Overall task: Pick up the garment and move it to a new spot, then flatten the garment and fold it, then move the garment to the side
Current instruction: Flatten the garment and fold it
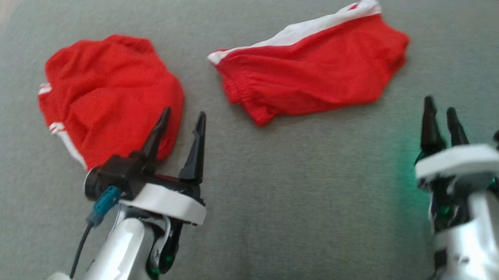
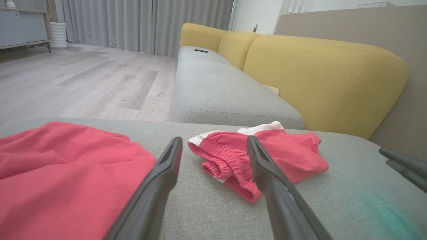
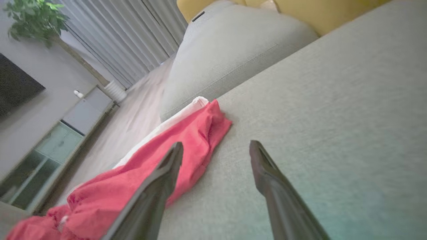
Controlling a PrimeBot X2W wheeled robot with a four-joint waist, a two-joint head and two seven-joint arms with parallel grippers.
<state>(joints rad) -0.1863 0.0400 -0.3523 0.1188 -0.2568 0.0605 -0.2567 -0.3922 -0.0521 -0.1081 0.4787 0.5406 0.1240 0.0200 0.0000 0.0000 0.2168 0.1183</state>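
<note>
Red mesh shorts with a white side band (image 1: 317, 75) lie loosely flat on the grey woven sofa cushion (image 1: 298, 193). They sit toward its far right, with the gathered elastic end pointing at the middle and the white band close to the far edge. A crumpled red mesh garment with white stripes (image 1: 111, 94) mounds at the left. The left fingers (image 1: 194, 150) stand apart and empty, one tip over that mound's near edge. The right fingers (image 1: 429, 128) are apart and empty too, clear of the shorts. The cushion's far left corner is rounded. Bare fabric runs wide between the two arms.
</note>
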